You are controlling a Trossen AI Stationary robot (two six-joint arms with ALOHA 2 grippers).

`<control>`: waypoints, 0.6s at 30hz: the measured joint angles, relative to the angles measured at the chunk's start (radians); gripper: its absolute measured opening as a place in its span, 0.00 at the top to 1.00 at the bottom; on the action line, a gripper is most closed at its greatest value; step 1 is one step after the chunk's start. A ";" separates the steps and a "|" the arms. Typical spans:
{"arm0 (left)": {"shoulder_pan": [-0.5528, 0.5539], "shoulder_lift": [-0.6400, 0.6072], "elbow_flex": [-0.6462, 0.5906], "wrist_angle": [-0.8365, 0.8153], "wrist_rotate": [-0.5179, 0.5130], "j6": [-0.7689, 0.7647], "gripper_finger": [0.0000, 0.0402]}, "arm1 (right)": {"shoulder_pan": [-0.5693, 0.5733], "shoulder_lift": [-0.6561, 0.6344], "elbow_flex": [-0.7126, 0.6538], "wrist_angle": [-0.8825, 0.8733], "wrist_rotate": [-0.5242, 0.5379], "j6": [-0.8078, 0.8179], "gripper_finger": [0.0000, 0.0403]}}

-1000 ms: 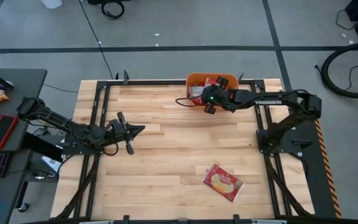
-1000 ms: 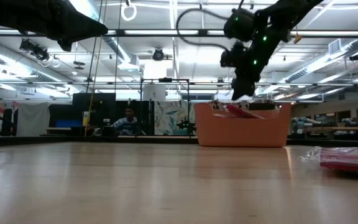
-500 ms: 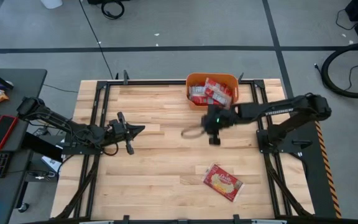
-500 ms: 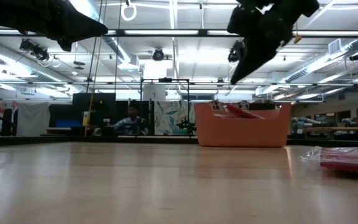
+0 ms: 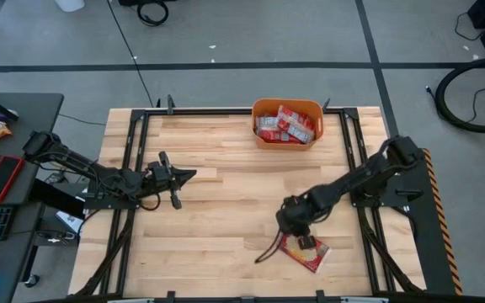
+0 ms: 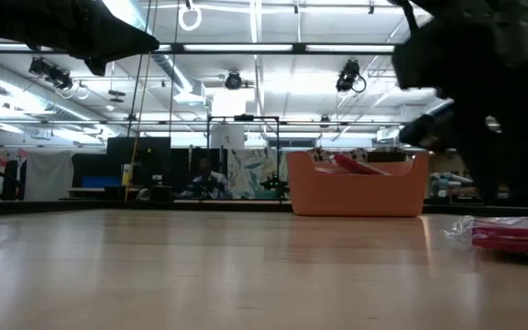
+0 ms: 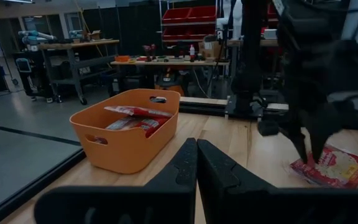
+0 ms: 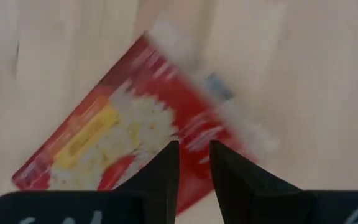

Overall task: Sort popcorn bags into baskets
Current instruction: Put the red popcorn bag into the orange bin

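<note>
The right gripper [image 5: 300,238] has left the orange basket [image 5: 263,108] and come across the table to the one popcorn bag [image 5: 308,250] lying outside it, well apart from the basket toward the table's near edge. It now hangs directly above that bag. In the right wrist view its two fingers [image 8: 160,171] stand a narrow gap apart over the red print, and nothing is pinched between them; whether the tips touch the packet I cannot tell. The basket holds several red packets [image 5: 286,124] and no gripper is over it.

The left gripper [image 5: 175,178] waits over the table's left half, far from the basket, fingers pressed together and empty.

Judgement: the delivery to the basket appears complete and the last pick is beginning. One bag remains unsorted.
</note>
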 joint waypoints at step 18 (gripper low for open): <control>0.000 0.000 0.000 0.000 0.000 -0.003 0.98 | -0.173 0.016 -0.002 -0.033 0.604 -0.238 0.77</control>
